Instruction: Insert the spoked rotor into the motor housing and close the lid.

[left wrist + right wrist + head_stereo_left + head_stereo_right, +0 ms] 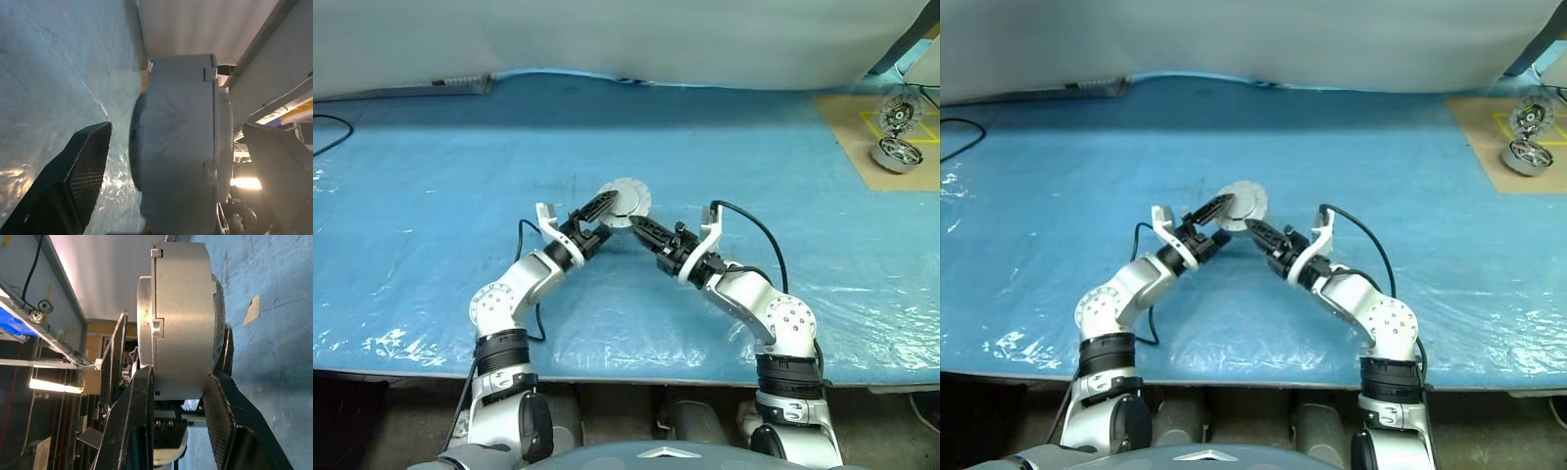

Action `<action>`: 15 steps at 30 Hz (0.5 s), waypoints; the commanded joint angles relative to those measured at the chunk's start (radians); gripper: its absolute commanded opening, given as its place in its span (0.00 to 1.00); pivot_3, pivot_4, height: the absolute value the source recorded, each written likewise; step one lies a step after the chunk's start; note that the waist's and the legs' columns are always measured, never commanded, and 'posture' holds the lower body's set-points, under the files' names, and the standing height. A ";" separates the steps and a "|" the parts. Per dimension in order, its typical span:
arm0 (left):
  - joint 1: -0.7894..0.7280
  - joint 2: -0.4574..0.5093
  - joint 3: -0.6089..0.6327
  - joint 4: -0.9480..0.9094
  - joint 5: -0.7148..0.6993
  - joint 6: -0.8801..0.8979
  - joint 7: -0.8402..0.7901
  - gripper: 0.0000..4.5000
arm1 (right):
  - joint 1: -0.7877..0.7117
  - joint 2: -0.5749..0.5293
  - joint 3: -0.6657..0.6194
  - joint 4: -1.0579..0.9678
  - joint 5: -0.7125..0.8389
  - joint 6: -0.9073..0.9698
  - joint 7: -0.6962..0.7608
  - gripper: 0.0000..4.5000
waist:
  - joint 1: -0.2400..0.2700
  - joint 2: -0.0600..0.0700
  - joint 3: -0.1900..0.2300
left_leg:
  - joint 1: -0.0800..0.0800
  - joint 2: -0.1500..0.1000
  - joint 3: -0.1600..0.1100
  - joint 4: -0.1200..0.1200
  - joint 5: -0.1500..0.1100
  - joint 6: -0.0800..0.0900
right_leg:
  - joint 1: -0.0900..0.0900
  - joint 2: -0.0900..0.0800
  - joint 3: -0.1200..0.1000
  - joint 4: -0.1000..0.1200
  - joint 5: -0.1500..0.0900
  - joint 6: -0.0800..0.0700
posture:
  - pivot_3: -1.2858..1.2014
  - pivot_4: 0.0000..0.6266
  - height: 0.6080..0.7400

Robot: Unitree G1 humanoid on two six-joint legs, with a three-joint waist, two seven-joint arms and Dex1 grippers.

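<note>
The left gripper [607, 209] comes in from the left with its fingers spread wide, one on each flat face of the motor housing [625, 202], neither quite touching it in the left wrist view. The housing hangs above the blue table cover [431, 186] at mid-table, between the two arms, held flat so its faces point up and down. The right gripper [644, 230] is clamped across its thickness from the right. The left fingers already straddle it, so they look closest to taking it; a squeeze across the faces would do.
</note>
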 commanded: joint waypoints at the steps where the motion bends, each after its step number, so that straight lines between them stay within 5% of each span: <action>1: -0.019 0.020 -0.029 0.012 0.000 0.007 -0.061 0.96 | -0.012 -0.004 0.012 -0.054 0.072 0.006 0.023 0.23 | 0.000 0.000 0.000 | 0.000 0.000 0.000 0.000 0.000 0.000 | 0.000 0.000 0.000 0.000 0.000 0.000 | 0.52 0.24 1.00; 7: 0.004 0.048 -0.037 -0.003 -0.024 0.017 -0.075 0.56 | -0.003 -0.026 0.019 -0.055 0.001 -0.018 0.027 0.23 | -0.002 0.000 0.000 | -0.002 0.000 0.000 0.001 0.000 0.000 | 0.000 0.000 0.001 0.003 0.000 0.000 | 0.52 0.24 1.00; 11: 0.022 0.066 -0.032 -0.019 -0.010 -0.010 -0.063 0.54 | 0.001 -0.051 0.021 -0.058 -0.136 -0.067 0.050 0.23 | 0.000 0.000 0.000 | -0.002 0.000 0.000 0.002 0.000 0.000 | 0.000 0.000 0.000 0.003 0.000 0.000 | 0.52 0.24 1.00; 15: -0.011 0.101 -0.023 0.015 0.053 -0.076 -0.059 0.53 | 0.005 -0.166 0.096 -0.110 -0.453 -0.161 0.176 0.55 | 0.005 0.000 0.000 | -0.002 0.000 -0.001 0.003 0.000 0.000 | 0.001 0.000 0.000 0.003 0.000 0.001 | 0.52 0.24 1.00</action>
